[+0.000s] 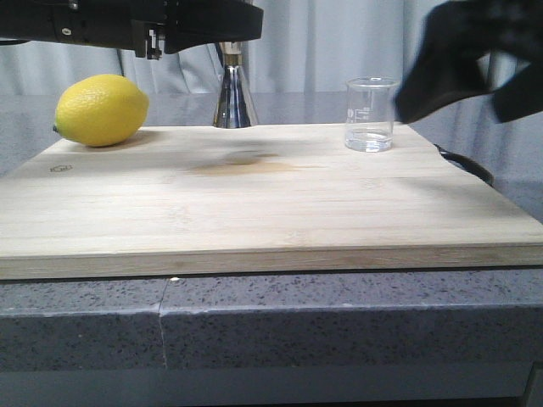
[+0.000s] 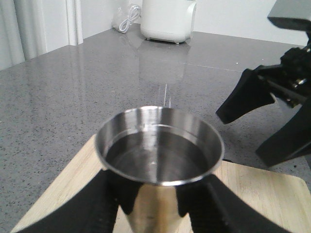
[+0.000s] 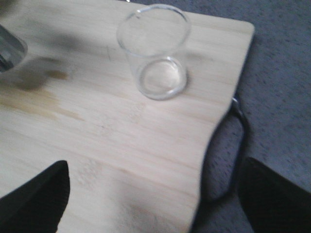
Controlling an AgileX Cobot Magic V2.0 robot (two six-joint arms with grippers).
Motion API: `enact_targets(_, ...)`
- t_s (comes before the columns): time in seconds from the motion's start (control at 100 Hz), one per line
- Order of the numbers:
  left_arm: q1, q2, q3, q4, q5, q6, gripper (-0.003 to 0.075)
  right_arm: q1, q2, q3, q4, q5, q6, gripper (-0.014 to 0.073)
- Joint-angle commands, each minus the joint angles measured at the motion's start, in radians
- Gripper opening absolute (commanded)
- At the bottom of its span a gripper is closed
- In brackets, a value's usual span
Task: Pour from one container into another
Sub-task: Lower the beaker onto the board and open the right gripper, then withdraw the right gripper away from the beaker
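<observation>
The steel jigger (image 1: 234, 97) stands upright at the back middle of the wooden board (image 1: 254, 212), its top hidden behind my left arm. In the left wrist view clear liquid fills the jigger's upper cup (image 2: 159, 145), and my left gripper (image 2: 158, 206) is shut on the cone just below it. The small clear glass beaker (image 1: 371, 114) stands upright at the board's back right, nearly empty. My right gripper (image 1: 475, 72) hovers just right of it and above, apart from it. Its black fingers (image 3: 34, 199) are spread wide open, with the beaker (image 3: 154, 51) beyond them.
A yellow lemon (image 1: 102, 110) lies at the board's back left. A damp brown stain (image 1: 246, 165) marks the board near the jigger. A black loop handle (image 1: 468, 167) sticks out from the board's right edge. A white appliance (image 2: 167, 19) stands far back on the grey counter.
</observation>
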Motion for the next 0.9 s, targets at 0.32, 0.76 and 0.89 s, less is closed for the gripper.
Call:
enact_targets(0.32,-0.007,-0.041,-0.031,-0.102,0.088,-0.006,0.0274,-0.192,-0.338,-0.027,-0.457,0.364,0.382,0.0629)
enact_targets(0.76,-0.007,-0.041,-0.031,-0.102,0.088,-0.006,0.0274,-0.192,-0.567,-0.027,-0.440,0.333,0.382,0.0627)
enact_targets(0.89,-0.007,-0.041,-0.031,-0.102,0.088,-0.006,0.0274,-0.192,-0.569,-0.027,-0.440,0.333,0.382,0.0627)
